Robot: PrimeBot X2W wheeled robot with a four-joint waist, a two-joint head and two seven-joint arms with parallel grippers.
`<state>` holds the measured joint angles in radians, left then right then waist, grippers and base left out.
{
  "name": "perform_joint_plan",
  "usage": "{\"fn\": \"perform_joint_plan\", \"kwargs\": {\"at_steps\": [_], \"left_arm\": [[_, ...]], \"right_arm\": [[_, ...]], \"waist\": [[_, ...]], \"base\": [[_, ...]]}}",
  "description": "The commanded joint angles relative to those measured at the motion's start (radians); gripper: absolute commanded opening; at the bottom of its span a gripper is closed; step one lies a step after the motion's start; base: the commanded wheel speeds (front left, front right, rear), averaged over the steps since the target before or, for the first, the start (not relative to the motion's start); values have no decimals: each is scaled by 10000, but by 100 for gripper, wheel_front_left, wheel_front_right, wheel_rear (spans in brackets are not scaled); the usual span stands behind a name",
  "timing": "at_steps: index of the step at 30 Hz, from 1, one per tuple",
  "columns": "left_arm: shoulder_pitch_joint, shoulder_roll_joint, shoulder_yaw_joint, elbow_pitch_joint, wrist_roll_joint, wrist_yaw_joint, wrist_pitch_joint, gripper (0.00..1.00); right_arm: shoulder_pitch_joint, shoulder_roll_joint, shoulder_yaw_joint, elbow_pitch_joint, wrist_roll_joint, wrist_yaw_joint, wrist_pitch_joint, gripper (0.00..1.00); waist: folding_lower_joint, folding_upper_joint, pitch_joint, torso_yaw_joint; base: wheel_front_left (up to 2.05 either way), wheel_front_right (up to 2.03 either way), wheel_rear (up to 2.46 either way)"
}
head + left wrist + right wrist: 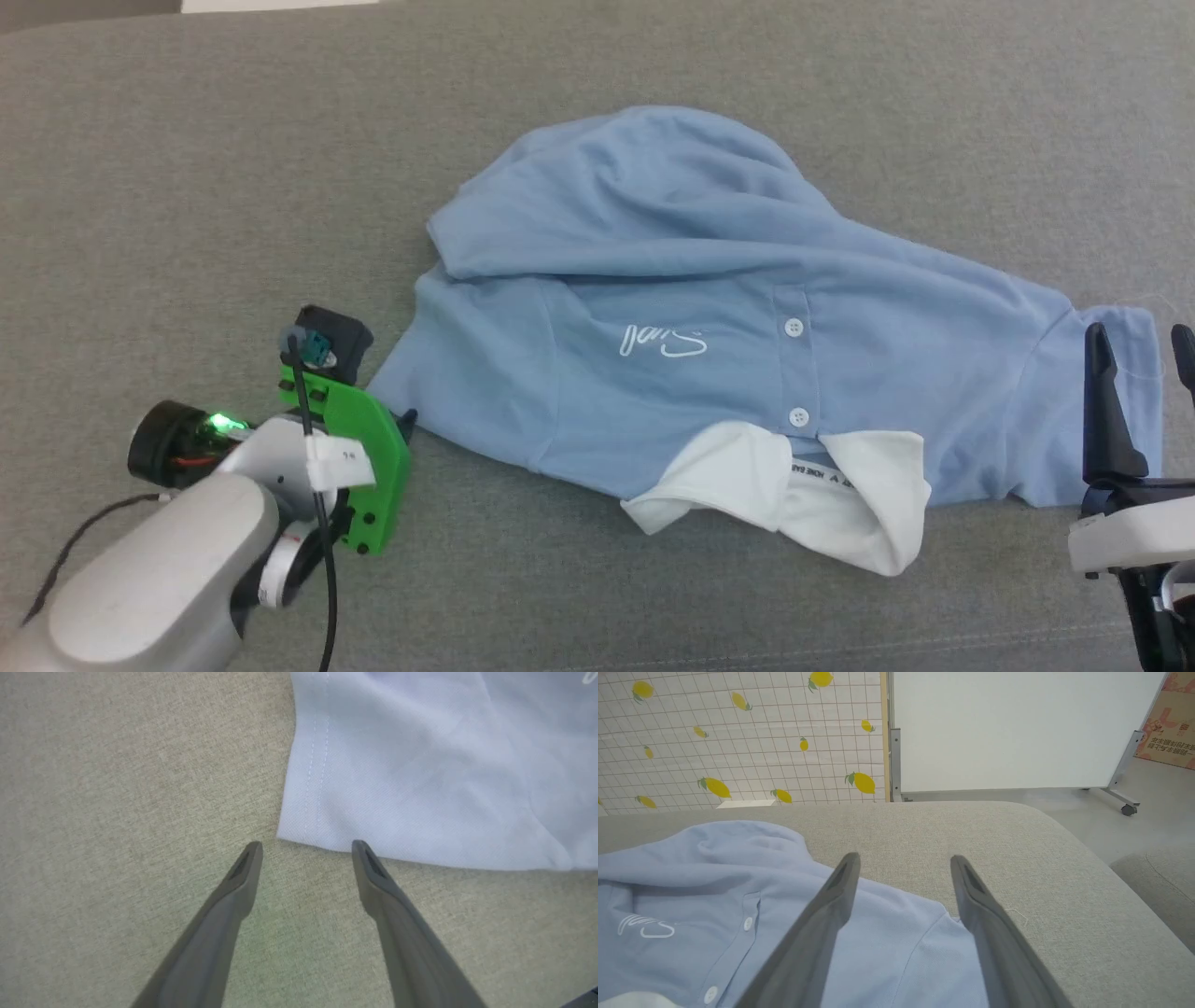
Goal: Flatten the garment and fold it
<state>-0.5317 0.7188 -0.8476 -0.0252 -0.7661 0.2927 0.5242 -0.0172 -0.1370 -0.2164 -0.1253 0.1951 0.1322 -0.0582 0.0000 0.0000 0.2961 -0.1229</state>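
Grey woven upholstery [187, 168] spreads across the head view. The garment [709, 280], a light blue polo shirt, lies rumpled over the centre and right of the frame, with its lower part folded back over the chest and its white collar [803, 495] toward the bottom edge. At the lower left the left gripper [306, 847] stands wide open and empty, fingertips just at a stitched hem corner, while at the right edge the right gripper [1141, 341], equally spread and holding nothing, hangs over the far sleeve.
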Motion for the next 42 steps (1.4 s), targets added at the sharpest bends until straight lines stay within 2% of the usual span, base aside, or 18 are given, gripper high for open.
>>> {"fn": "perform_joint_plan", "kwargs": {"at_steps": [1,10,11,12,15,18,22,27,32,37,42], "left_arm": [[-245,55,-9,147,83,42,132,100],[-341,-108,-51,860,-345,-129,618,100],[-237,-189,-66,904,-585,-226,746,42],[-141,-227,-91,926,-787,-313,892,0],[-16,-171,-148,935,-979,-481,1034,0],[31,-192,97,991,-867,-281,443,0],[171,-108,582,985,-700,104,-579,0],[607,202,1179,522,-632,598,-1651,0],[1176,630,1451,-267,-668,980,-1997,0],[1691,1051,1615,-1032,-732,1362,-2043,0],[1928,1220,1606,-1575,-745,1529,-1987,0]], "right_arm": [[-56,82,34,-38,-83,-15,-104,100],[-158,322,-8,109,-229,-15,-327,100],[-165,333,-22,135,-252,-15,-345,100],[-170,342,-31,152,-271,-15,-357,100],[-193,328,-6,187,-341,-15,-330,100],[-163,204,84,182,-393,-15,-163,100],[49,-185,353,294,-308,-15,667,100],[898,-1125,1050,159,99,-15,2665,100],[1812,-1773,775,-262,536,-15,4798,100],[2088,-1812,-122,-469,376,-15,6588,100],[1817,-1544,-425,-288,497,-15,7781,100]], "waist": [[0,0,308,-264],[0,0,754,-432],[0,0,779,-420],[0,0,792,-406],[0,0,806,-314],[0,0,695,-172],[0,0,396,64],[0,0,-82,400],[0,0,-387,647],[0,0,-411,872],[0,0,-268,1102]], "base": [[0,0,0],[0,0,0],[0,0,0],[0,0,0],[0,0,0],[0,0,0],[0,0,0],[0,0,0],[0,0,0],[0,0,0],[0,0,0]]}}
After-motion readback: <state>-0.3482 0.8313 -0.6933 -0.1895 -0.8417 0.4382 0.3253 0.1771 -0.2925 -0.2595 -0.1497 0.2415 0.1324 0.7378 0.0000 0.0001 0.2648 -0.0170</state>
